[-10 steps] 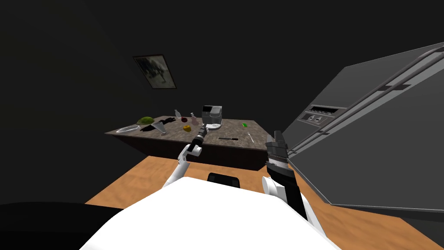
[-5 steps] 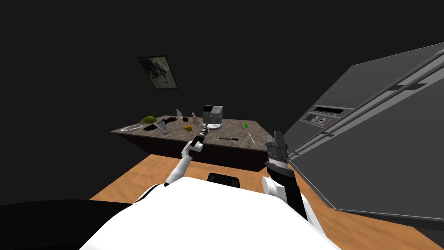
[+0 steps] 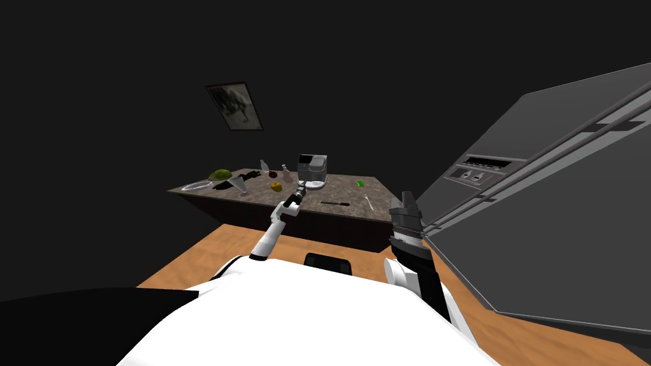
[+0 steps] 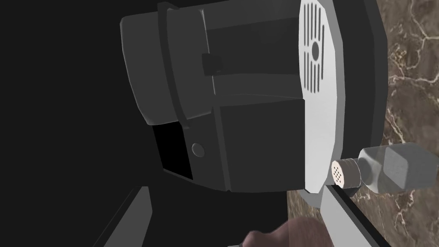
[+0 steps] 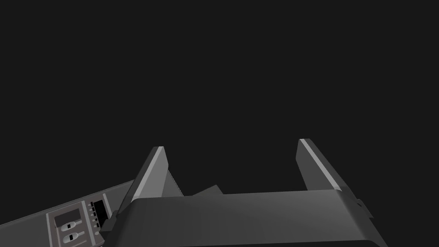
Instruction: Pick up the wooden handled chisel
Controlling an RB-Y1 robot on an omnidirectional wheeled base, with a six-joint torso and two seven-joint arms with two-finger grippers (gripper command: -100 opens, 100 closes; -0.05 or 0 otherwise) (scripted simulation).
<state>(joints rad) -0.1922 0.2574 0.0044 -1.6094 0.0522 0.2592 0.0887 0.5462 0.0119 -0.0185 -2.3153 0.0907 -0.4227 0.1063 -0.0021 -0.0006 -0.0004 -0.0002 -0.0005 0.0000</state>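
Observation:
A slim dark tool, the chisel (image 3: 335,203), lies flat on the brown marbled counter (image 3: 346,213), near its front edge. My left gripper (image 3: 301,189) reaches over the counter to the chisel's left, just before a grey coffee machine (image 3: 311,170). Seen from the left wrist, the coffee machine (image 4: 240,98) looms close ahead and the left gripper (image 4: 236,188) is open. A brownish rounded thing (image 4: 278,233) sits low between its fingers; I cannot tell what it is. My right gripper (image 3: 405,202) is raised beside the fridge, and it stands open (image 5: 231,143) with nothing in it.
A clear shaker (image 4: 386,171) stands beside the machine's base. Further left on the counter are a yellow item (image 3: 276,187), bottles (image 3: 285,173), a glass funnel shape (image 3: 238,184), a plate (image 3: 196,186) and a green mound (image 3: 220,175). A large grey fridge (image 3: 547,203) is on the right.
My left arm has stretched out further toward the coffee machine. The whole head view has shifted slightly, so I have turned a little. The right arm is unchanged.

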